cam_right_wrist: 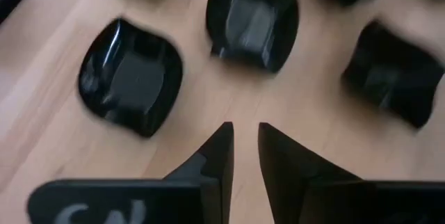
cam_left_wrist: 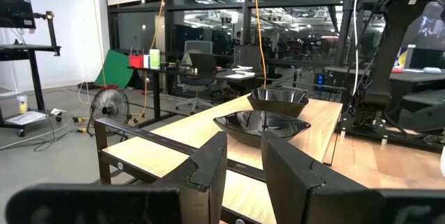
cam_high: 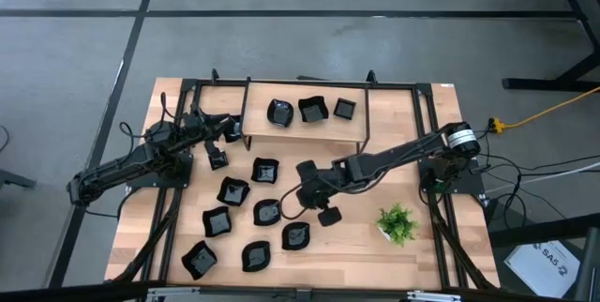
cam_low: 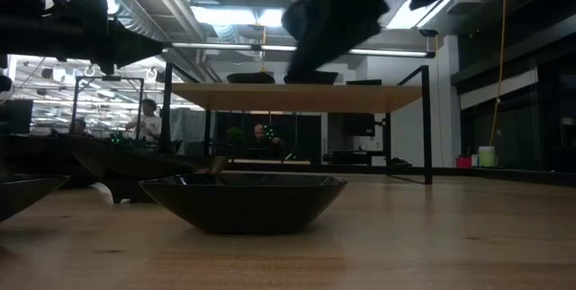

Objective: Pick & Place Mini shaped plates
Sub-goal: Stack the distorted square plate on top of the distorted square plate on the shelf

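The right arm reaches in from the worktop's right side, stretched low and slanting toward the centre, so that the right claw (cam_high: 302,186) hangs over the middle of the wooden worktop (cam_high: 441,255) among the loose mini shaped plates (cam_high: 265,170). Its wrist view looks down on bare wood with the two dark fingers (cam_right_wrist: 221,156) drawn near together, a narrow gap between them and nothing held; three plates lie just beyond the tips, one to each side and one straight ahead, none touched. The left arm lies folded along the worktop's left side, the left claw (cam_high: 228,129) pointing at the left end of the raised shelf (cam_high: 255,129); its fingers (cam_left_wrist: 208,165) stand a little apart and empty. Three plates sit in a row on that shelf, and about nine more are scattered on the worktop below it, spread from the centre toward the front left corner, mostly apart from one another with strips of bare wood between. A small green potted plant (cam_high: 397,222) stands near the front right, well apart from the plates, with open wood around it. A dark frame rail (cam_high: 434,189) runs along the worktop's right side.
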